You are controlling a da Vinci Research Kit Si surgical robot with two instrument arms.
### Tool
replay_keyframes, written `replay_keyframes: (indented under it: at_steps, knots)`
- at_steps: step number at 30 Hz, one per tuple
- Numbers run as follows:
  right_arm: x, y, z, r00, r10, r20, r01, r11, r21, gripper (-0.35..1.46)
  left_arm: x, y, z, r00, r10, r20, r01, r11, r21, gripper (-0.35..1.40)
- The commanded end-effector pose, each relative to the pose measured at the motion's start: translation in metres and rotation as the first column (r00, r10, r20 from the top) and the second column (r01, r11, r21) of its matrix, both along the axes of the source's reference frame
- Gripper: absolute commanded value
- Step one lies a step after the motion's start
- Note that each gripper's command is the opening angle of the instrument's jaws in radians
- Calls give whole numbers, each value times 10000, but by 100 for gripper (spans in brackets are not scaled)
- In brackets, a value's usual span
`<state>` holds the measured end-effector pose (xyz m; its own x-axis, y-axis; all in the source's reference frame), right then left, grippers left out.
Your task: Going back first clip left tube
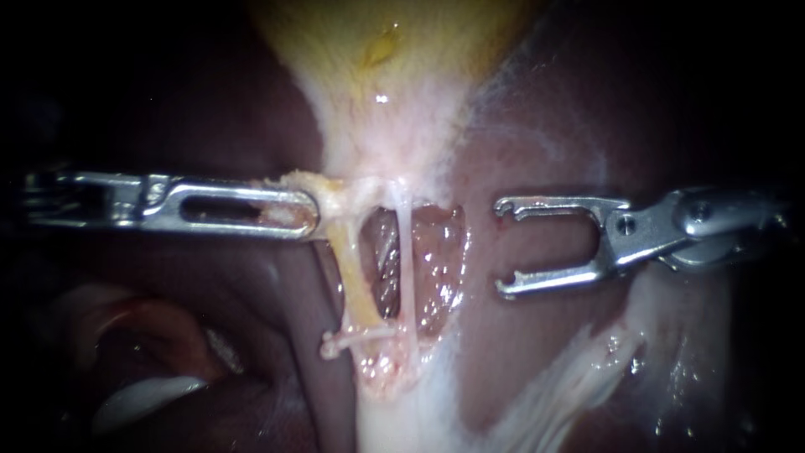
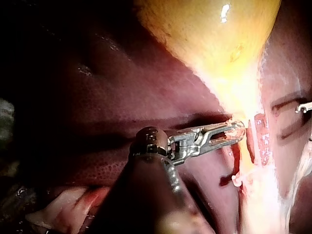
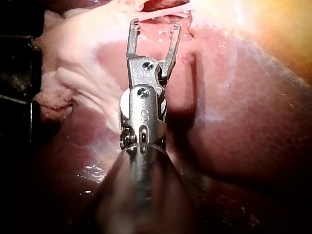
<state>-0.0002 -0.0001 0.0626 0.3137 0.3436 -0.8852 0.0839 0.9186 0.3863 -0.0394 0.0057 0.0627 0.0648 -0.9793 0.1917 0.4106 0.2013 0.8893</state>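
Two tubes run down from the yellow gallbladder [image 1: 386,50]. The left tube [image 1: 356,277] is thick and yellowish; the right tube [image 1: 405,252] is a thin pale strand, with a dark window between them. A small whitish clip-like piece [image 1: 356,337] crosses the left tube's lower end. My left instrument [image 1: 306,214] is shut on tissue at the gallbladder's neck, just above the left tube; its jaws [image 2: 236,130] also show in the left wrist view. To the right of both tubes, my right instrument [image 1: 503,247] stands apart from them, its hooked jaws open and empty, as the right wrist view [image 3: 155,24] confirms.
Dark red liver [image 1: 545,352] surrounds the tubes on both sides. White fatty strands [image 1: 579,369] lie below the right instrument. Pale and reddish tissue folds [image 1: 151,394] sit low on the left. The right instrument's tip [image 2: 303,107] shows beyond the tubes in the left wrist view.
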Motion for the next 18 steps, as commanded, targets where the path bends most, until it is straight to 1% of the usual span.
replay_keyframes:
  at_steps: [1, 5, 8, 12, 18]
  knots:
    - [0, 0, 0, 10000, 1, 0, -1, 10000, -1, 50, -5, 0, 4, 10000, 56, -11, -56, 10000, 14, -35]
    - [0, 0, 0, 10000, -22, -18, 22, 10000, 9, 50, -24, -1, 24, 9999, 171, 10, -171, 9999, 12, -35]
    - [0, -1, -1, 10000, -23, -19, 23, 10000, 8, 50, -33, 3, 34, 9998, 210, 6, -210, 9998, 11, -35]
    - [0, -1, -1, 10000, -25, -20, 25, 10000, 9, 50, -36, 9, 43, 9997, 235, 24, -235, 9997, 4, -35]
    - [1, -1, -1, 10000, -23, -19, 23, 10000, 8, 50, -35, 9, 44, 9997, 240, 27, -240, 9997, 2, -35]
